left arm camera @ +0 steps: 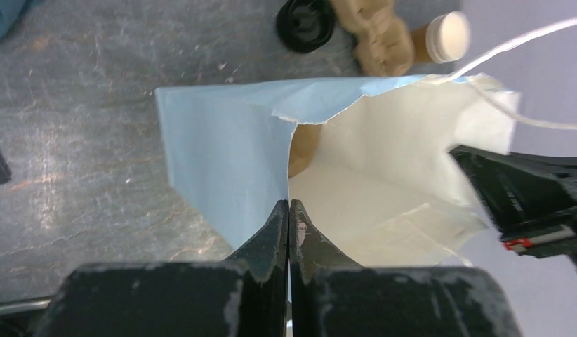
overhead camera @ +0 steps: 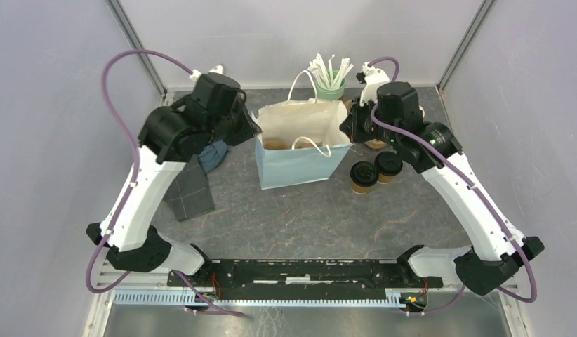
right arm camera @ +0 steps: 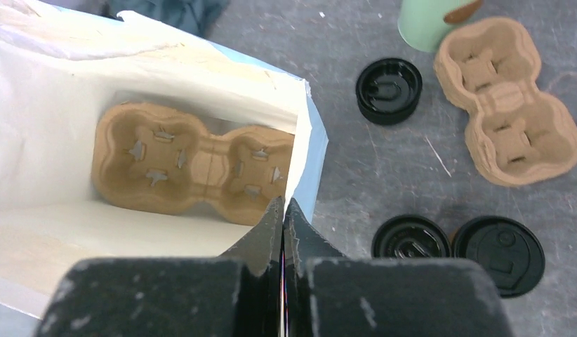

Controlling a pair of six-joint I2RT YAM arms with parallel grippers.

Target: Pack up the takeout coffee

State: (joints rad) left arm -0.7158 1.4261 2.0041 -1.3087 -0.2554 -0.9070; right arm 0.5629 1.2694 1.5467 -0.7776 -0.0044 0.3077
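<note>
The two takeout coffee cups, brown with black lids [overhead camera: 363, 175] [overhead camera: 388, 165], stand on the table right of the light blue paper bag [overhead camera: 300, 158]. From above in the right wrist view they show as two black lids [right arm camera: 410, 239] [right arm camera: 500, 254]. My left gripper [overhead camera: 256, 131] is shut on the bag's left rim [left arm camera: 289, 203]. My right gripper [overhead camera: 349, 126] is shut on the bag's right rim [right arm camera: 283, 203]. The bag [right arm camera: 54, 232] is held open. A brown cardboard cup carrier [right arm camera: 194, 165] lies on its bottom.
A stack of cardboard carriers [right arm camera: 510, 102] and black lids [right arm camera: 389, 90] sit right of the bag. A green cup of straws [overhead camera: 331, 88] stands behind it. A grey cloth [overhead camera: 191, 189] and a blue cloth [overhead camera: 214, 156] lie at the left.
</note>
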